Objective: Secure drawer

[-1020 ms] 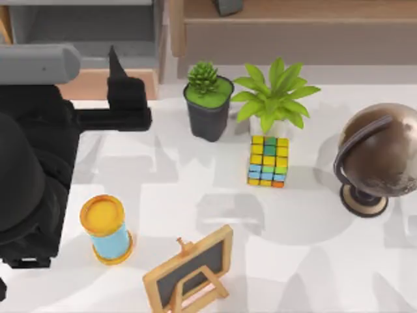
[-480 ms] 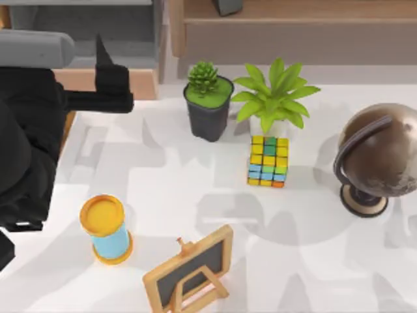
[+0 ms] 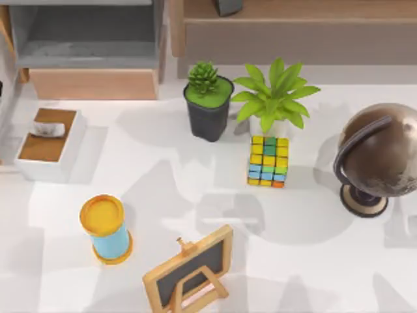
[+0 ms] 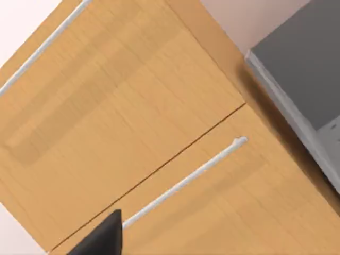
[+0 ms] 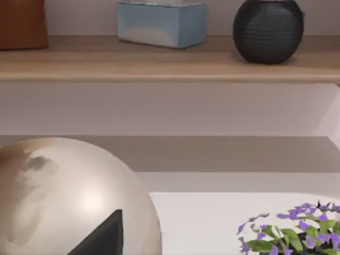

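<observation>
From above I see the drawer (image 3: 91,45) at the table's (image 3: 195,195) far left corner, pulled out — its grey inside open to view, its tan front board facing the table. Just in front of it sits a small white box with a brown top (image 3: 47,140). My left wrist camera looks close onto tan wooden fronts with thin silver bar handles (image 4: 186,180) and a grey panel edge at one side; a dark tip of my left end effector (image 4: 103,239) shows there, and I cannot tell how far it is open. My right end effector (image 5: 103,236) shows the same way — a dark tip beside the bronze globe (image 5: 58,196) — opening unclear too.
</observation>
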### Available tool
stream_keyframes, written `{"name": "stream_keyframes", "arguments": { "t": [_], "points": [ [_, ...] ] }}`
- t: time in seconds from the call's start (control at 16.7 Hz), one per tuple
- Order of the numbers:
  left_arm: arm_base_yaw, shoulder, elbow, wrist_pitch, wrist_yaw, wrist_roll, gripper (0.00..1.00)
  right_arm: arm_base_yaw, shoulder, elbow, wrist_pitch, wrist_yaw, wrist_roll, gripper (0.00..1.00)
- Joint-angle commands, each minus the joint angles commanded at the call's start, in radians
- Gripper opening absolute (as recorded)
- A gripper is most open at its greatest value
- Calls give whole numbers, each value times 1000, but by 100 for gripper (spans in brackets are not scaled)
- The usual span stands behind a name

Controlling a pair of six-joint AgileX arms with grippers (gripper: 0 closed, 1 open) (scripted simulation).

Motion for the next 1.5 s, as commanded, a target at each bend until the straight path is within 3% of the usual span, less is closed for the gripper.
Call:
{"name": "stream_keyframes", "arguments": {
  "t": [0.3, 0.6, 0.78, 1.02, 1.5],
  "points": [
    [410, 270, -16, 289, 406, 465, 100, 0, 0, 0, 0, 0, 0, 100],
    [581, 492, 18, 324, 617, 793, 100, 0, 0, 0, 0, 0, 0, 100],
    [577, 552, 36, 282, 666, 868, 100, 0, 0, 0, 0, 0, 0, 100],
    [575, 556, 37, 278, 669, 872, 100, 0, 0, 0, 0, 0, 0, 100],
    [515, 587, 115, 232, 609, 871, 100, 0, 0, 0, 0, 0, 0, 100]
  ]
}}
